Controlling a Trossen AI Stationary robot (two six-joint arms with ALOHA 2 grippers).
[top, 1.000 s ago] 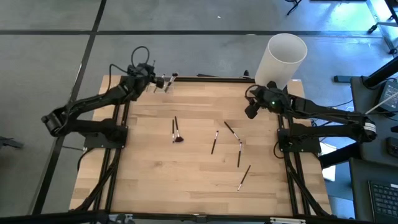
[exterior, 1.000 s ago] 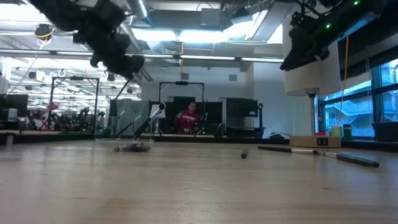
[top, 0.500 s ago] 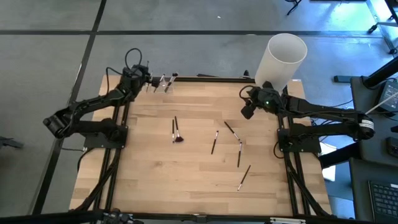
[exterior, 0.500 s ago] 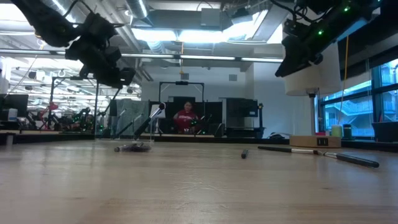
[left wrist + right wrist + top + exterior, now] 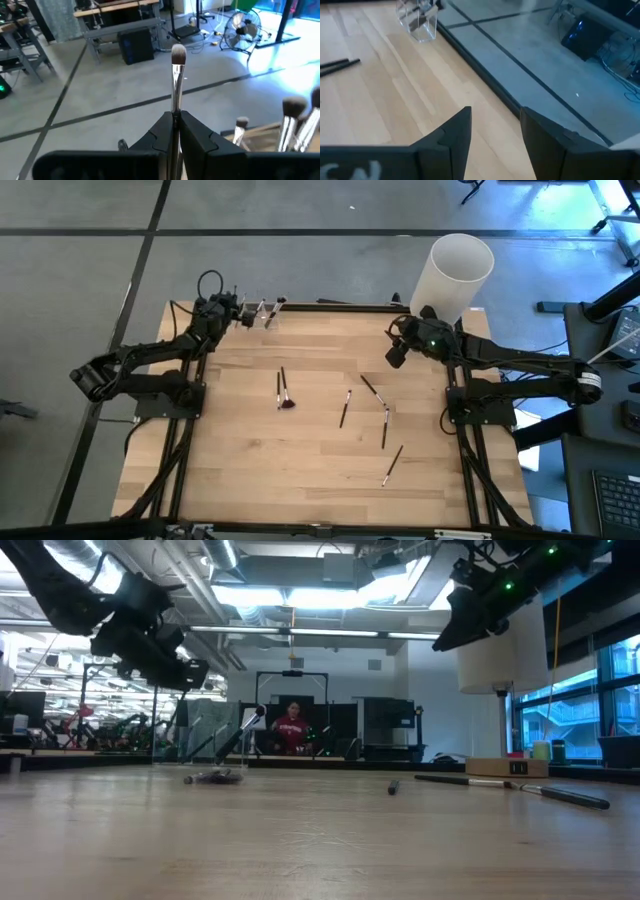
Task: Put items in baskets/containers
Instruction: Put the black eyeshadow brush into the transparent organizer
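Currently left gripper pinched tight on one makeup brush, raised above the table's far left corner, just beside the clear cups. Brush: thin shiny metal ferrule, rounded grey-brown bristle tip upright between the fingers. More brush heads standing close by in the cups, pale handles, dark tips. Six-odd loose brushes scattered mid-table, well apart from the cups; thin dark and pale handles. Right gripper part open, holding nothing, over the far right edge beside the white cylinder. No legible writing anywhere.
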